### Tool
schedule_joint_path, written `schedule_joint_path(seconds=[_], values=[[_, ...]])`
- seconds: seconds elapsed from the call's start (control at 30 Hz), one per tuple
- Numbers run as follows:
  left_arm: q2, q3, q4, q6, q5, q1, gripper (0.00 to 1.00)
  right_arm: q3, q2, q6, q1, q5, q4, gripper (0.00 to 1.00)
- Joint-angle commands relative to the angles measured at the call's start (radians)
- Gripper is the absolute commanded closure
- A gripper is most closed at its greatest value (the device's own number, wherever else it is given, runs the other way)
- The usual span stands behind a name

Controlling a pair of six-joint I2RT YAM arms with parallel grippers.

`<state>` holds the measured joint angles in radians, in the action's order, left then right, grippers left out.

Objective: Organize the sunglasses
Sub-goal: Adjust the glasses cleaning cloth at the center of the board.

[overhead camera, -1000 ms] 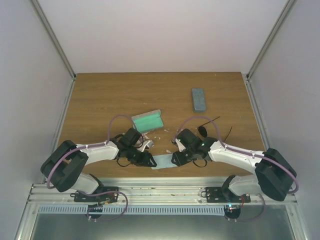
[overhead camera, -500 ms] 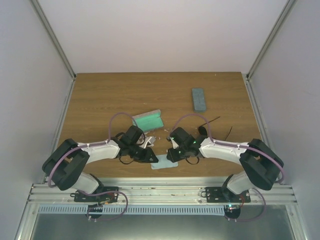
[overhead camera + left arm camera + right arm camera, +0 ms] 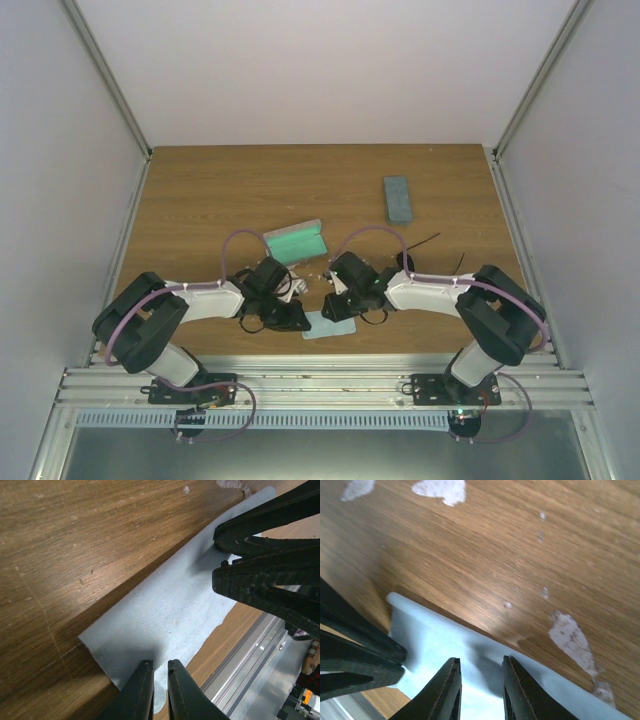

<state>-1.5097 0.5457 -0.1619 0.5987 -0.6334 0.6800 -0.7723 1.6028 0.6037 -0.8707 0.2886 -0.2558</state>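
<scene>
At the light-blue cloth (image 3: 170, 610) on the desk (image 3: 75, 540), the left hand (image 3: 160, 664) is nearly closed by its edge. The right hand (image 3: 480, 662) is straddling the cloth's other side, fingers slightly parted.

The cloth (image 3: 328, 329) is being crowded by the left gripper (image 3: 303, 320) and right gripper (image 3: 333, 306); the far table (image 3: 240, 185) is being left open.
</scene>
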Motion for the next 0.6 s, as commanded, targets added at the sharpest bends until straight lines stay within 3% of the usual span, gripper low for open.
schedule_joint_path(seconds=[0.0, 0.33, 0.43, 0.57], values=[[0.001, -0.032, -0.037, -0.007, 0.055, 0.007, 0.88, 0.016, -0.002, 0.008, -0.007, -0.092, -0.08, 0.76], [0.026, -0.009, -0.055, -0.018, 0.046, 0.01, 0.87, -0.021, -0.077, 0.102, -0.003, -0.546, -0.337, 0.7], [0.054, 0.01, -0.038, -0.011, 0.022, 0.014, 0.86, -0.031, -0.117, 0.096, -0.013, -0.547, -0.336, 0.66], [0.081, 0.043, -0.003, 0.019, 0.022, 0.016, 0.87, -0.03, -0.166, 0.055, -0.028, -0.421, -0.264, 0.64]])
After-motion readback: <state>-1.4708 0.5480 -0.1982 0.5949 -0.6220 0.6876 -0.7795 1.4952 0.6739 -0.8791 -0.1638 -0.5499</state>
